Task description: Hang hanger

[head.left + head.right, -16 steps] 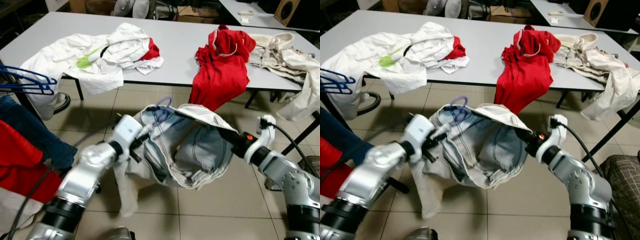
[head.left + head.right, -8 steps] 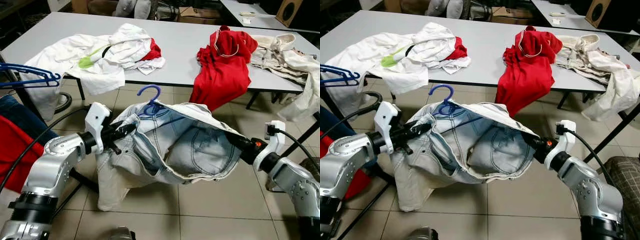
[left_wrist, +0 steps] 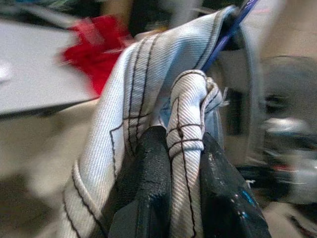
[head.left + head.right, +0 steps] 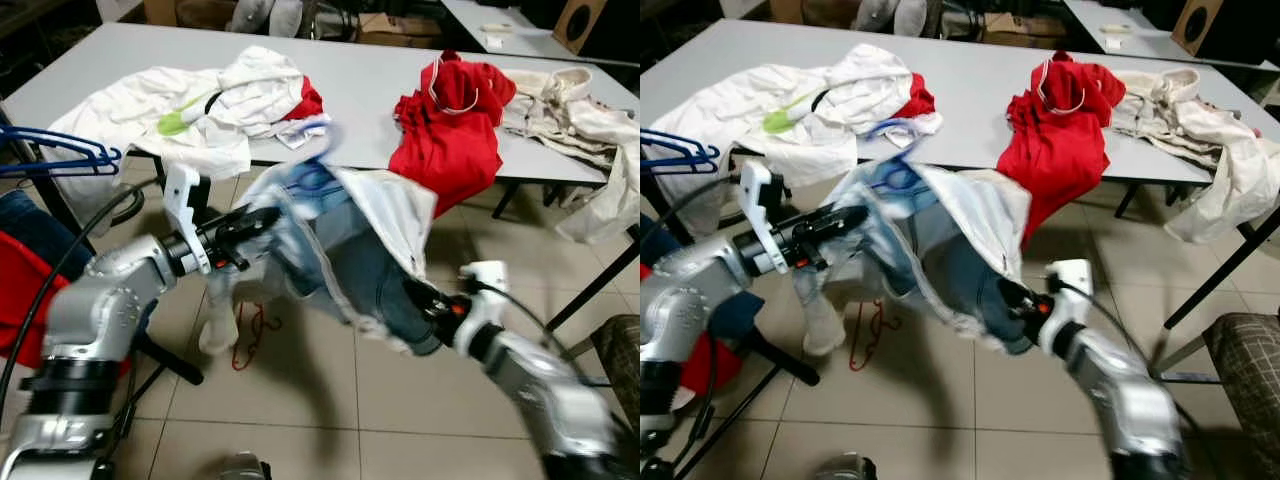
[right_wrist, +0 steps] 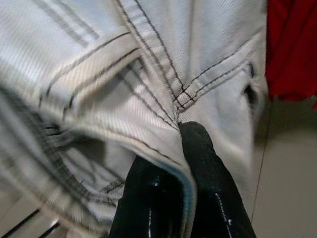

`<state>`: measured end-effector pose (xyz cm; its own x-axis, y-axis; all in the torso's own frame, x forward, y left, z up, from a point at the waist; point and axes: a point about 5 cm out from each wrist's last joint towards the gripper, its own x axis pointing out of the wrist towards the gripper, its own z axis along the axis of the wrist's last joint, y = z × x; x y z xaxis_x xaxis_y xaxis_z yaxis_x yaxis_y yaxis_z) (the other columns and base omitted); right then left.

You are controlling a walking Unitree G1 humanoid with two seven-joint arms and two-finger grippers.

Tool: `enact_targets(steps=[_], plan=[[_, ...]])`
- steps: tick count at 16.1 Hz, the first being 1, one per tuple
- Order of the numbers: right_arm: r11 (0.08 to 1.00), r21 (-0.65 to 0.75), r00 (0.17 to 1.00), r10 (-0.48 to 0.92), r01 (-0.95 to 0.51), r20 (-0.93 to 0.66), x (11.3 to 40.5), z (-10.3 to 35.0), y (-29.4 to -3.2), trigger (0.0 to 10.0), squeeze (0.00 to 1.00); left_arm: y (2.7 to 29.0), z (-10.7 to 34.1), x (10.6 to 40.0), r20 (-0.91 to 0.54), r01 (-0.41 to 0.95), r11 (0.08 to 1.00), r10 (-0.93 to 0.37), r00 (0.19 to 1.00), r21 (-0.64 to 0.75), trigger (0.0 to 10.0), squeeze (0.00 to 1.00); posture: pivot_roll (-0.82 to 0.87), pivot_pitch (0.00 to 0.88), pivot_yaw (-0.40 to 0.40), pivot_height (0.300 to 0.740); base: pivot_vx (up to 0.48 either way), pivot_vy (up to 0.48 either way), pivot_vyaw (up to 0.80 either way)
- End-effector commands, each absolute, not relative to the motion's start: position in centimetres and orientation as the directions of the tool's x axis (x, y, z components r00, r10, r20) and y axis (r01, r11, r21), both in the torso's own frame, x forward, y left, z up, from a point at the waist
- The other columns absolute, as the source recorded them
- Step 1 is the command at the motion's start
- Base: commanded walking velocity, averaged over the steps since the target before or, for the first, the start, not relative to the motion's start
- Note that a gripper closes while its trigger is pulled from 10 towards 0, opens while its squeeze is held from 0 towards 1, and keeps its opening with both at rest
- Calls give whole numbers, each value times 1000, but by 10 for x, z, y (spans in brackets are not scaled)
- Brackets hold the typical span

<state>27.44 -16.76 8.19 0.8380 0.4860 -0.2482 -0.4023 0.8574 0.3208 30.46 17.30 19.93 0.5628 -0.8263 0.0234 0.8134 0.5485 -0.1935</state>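
A pair of pale denim jeans point(image 4: 345, 245) hangs in the air in front of the table point(image 4: 360, 90), stretched between both end effectors. The left end effector point(image 3: 183, 163) is pinched tight on a rolled fold of denim; the right end effector point(image 5: 185, 163) is clamped on a seamed edge lower down. The blue hanger point(image 3: 225, 32) sits inside the jeans just beyond the left end effector, its hook blurred near the table edge.

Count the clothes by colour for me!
White cloth heaps on the grey table: 1
Red garments draped over the table edge: 1
Cream garments at the table's far right: 1
Pale blue denim jeans held up: 1
Dark blue garments at the far left: 1
Red garments at the far left: 1
Total: at least 6
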Motion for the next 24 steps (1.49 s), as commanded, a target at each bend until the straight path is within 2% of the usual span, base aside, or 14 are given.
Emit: enact_targets(steps=[1,2,3,6,7,10,11,13,16,17,18,21,22,24], plan=[[891,290,845,434,-351,-313,275,68,-174,10000,0,162,244,289,219,917,386,-890,400,-104,0,0,71,22,-42,740,0,0,0],[887,277,844,445,-369,-299,278,68,-173,10000,180,161,248,286,220,931,351,-904,366,-103,0,0,73,21,-43,740,0,0,0],[888,246,839,451,-388,-306,279,66,-173,10000,1000,161,252,285,236,934,336,-904,356,-121,0,0,75,20,-45,740,0,0,0],[851,217,821,522,-479,-231,279,67,-165,10000,1000,163,258,283,243,936,320,-905,348,-148,0,0,82,13,-49,740,0,0,0],[818,213,799,571,-534,-188,276,73,-162,10000,1000,166,253,291,194,899,412,-880,434,-147,0,0,81,11,-49,740,0,0,0],[734,174,727,678,-657,-113,262,90,-162,10000,1000,176,236,309,80,808,579,-805,587,-105,0,0,76,6,-48,740,0,0,0],[690,163,687,721,-705,-85,252,101,-166,10000,1000,180,232,315,56,778,622,-776,628,-88,0,0,68,4,-45,740,0,0,0],[642,149,637,766,-752,-84,241,111,-173,10000,1000,180,230,319,28,768,638,-768,640,-56,0,0,59,3,-38,740,0,0,0],[577,135,570,817,-805,-92,227,125,-183,10000,1000,178,227,322,-11,782,623,-783,623,-11,0,0,49,8,-31,740,0,0,0],[553,118,549,833,-825,-68,225,142,-190,10000,1000,175,226,323,-36,808,587,-808,589,38,0,0,44,9,-32,740,0,0,0],[563,107,562,826,-819,-46,228,150,-193,10000,1000,173,225,323,-52,819,570,-818,573,61,0,0,43,9,-34,740,0,0,0],[581,12,581,814,-814,23,245,187,-205,10000,1000,167,220,317,-136,874,464,-865,482,147,0,0,45,9,-41,740,0,0,0],[565,-16,565,825,-825,18,248,195,-205,10000,1000,166,219,314,-159,889,429,-877,453,163,0,0,45,8,-43,740,0,0,0],[470,-97,476,878,-877,-52,253,218,-209,10000,1000,164,218,301,-232,939,284,-917,325,194,0,0,48,6,-49,740,0,0,0]])
